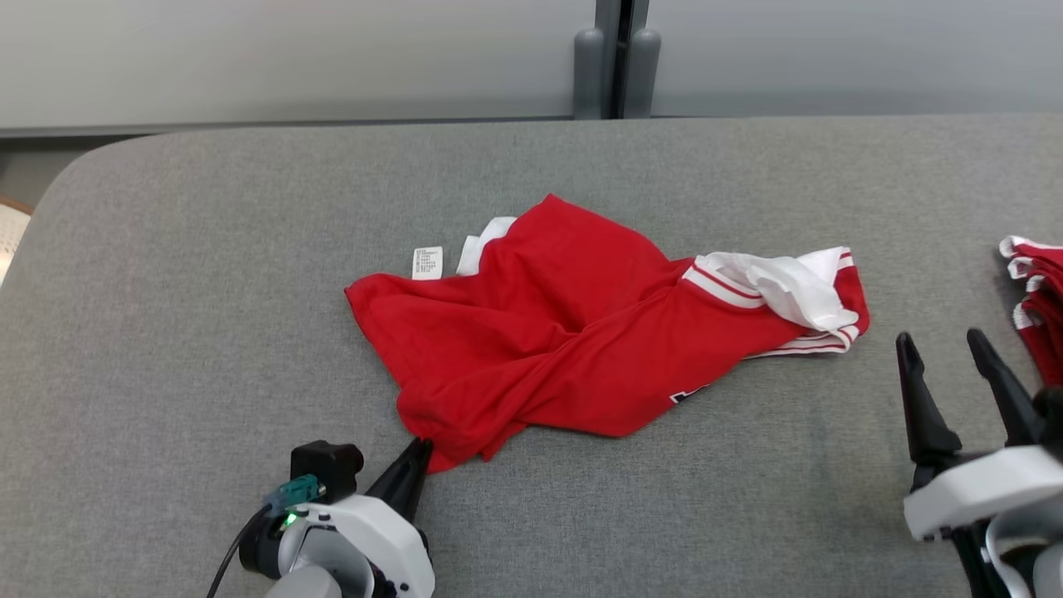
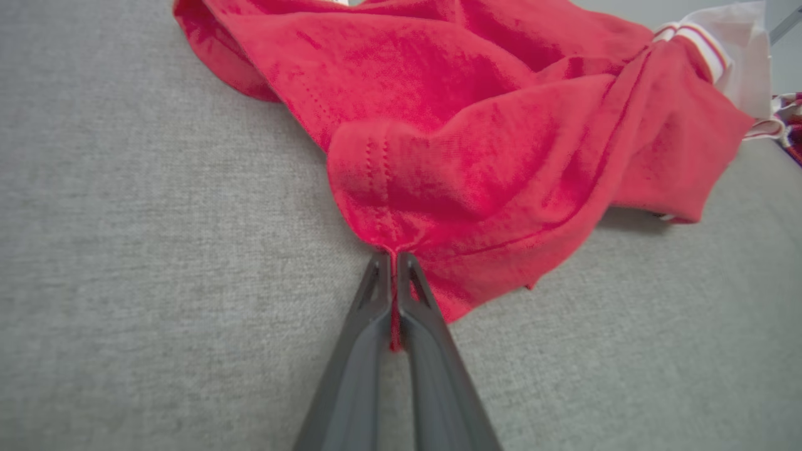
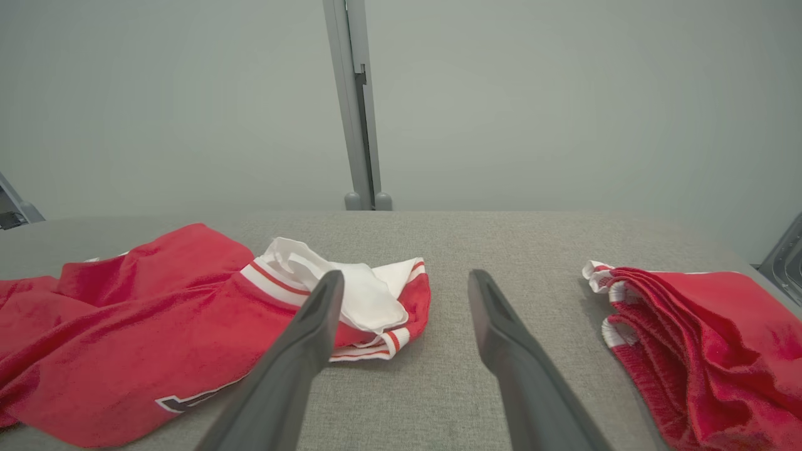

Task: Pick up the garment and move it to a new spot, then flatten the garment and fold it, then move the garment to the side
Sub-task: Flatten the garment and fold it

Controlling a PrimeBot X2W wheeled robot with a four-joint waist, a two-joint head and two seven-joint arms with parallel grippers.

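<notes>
The crumpled red garment (image 1: 573, 332) of soft knit cloth, with white ribbed bands that carry thin red stripes, lies about in the middle of the flat grey table (image 1: 208, 332). The table cover is a fine woven fabric, a little fuzzy, and its corner far to the left of the garment is rounded. The cloth is twisted into broad, soft folds, and a double row of stitching runs along its hem. A small white rectangular label (image 1: 427, 262) sticks out at the far left edge of the garment. At the garment's right end a white layer is turned out in a loose bunch. A bit of dark print shows at its near edge.

The left gripper (image 2: 393, 255) reaches the near left corner of the garment, low over the table. Its two long dark fingers are smooth and taper to points. The jaws are pressed together on the hem corner, and a thin strip of red cloth shows between them.

The right gripper (image 1: 939, 335) hovers just to the right of the garment, apart from it, with its fingers spread wide and nothing between them. Farther to the right of the garment, well apart, lies a stack of folded red cloth pieces (image 1: 1034, 307) with white edges.
</notes>
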